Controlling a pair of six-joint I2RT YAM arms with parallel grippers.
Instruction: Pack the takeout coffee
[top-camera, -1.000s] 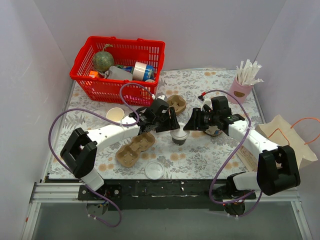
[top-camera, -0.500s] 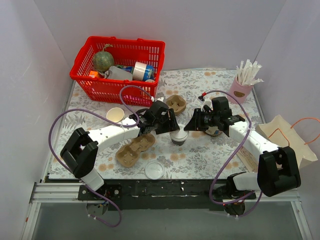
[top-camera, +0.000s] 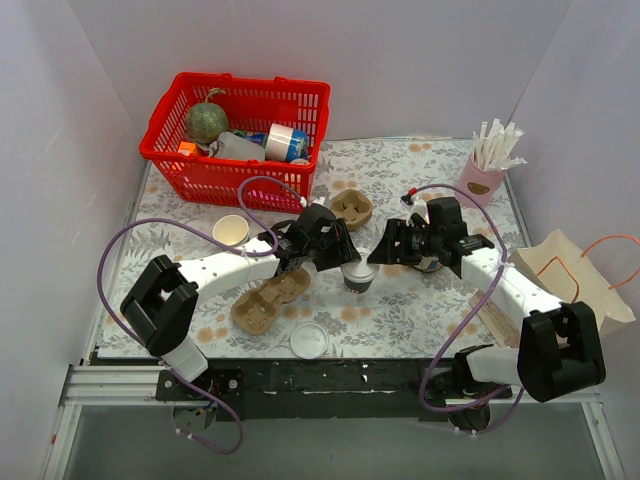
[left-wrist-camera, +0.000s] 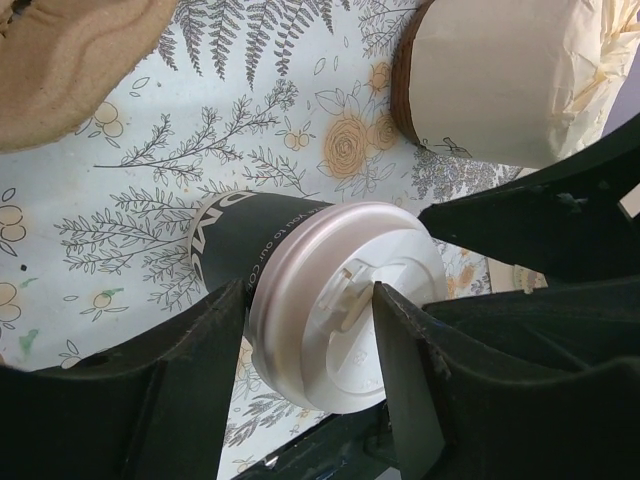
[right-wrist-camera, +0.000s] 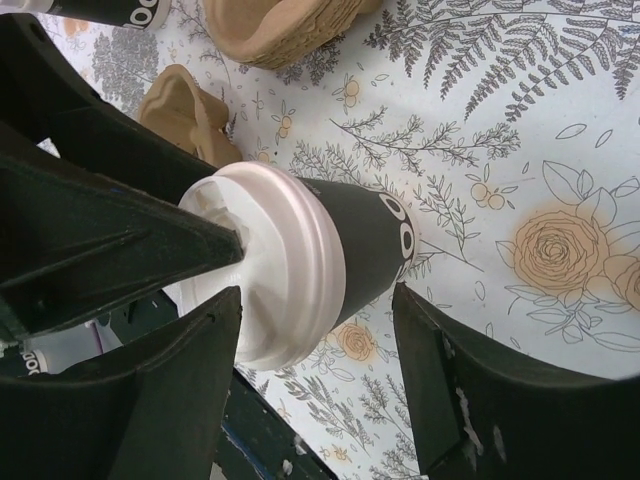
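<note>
Vs a second ago, top view: takeout coffee (top-camera: 358, 276) is in the same spot, centre of the desk (top-camera: 420, 315). Right forearm has swung slightly right. Left arm barely changed.

Coffee stands upright with its white lid on, between both claws. Left claw (left-wrist-camera: 310, 300), wrist view: one finger tip over the lid top, the other right at the lid rim. Can't tell if it is pinching. Right claw (right-wrist-camera: 318, 292): spread, cup between its fingers, gap visible on the right side only, not touching.

Containers:
- Red basket (top-camera: 190, 165), upper left: holds a green melon (top-camera: 205, 121), tape roll (top-camera: 280, 140) and white bottle (top-camera: 238, 147); the rest is unclear.
- Pink cup (top-camera: 480, 180), upper right: white wrapped straws (top-camera: 497, 143) stand in it.
- White tub (left-wrist-camera: 500, 85), just beside the coffee, with crumpled paper (left-wrist-camera: 600, 60) on top.
- Two pulp cup carriers, one above the coffee (top-camera: 352, 207) and one lower left (top-camera: 270, 298); both slots are bare.
- Plain cream cup (top-camera: 231, 230), left of the claws, open.
- Loose lid (top-camera: 310, 341), near the bottom edge of the desk.
- Paper bag (top-camera: 570, 270), right edge.
</note>
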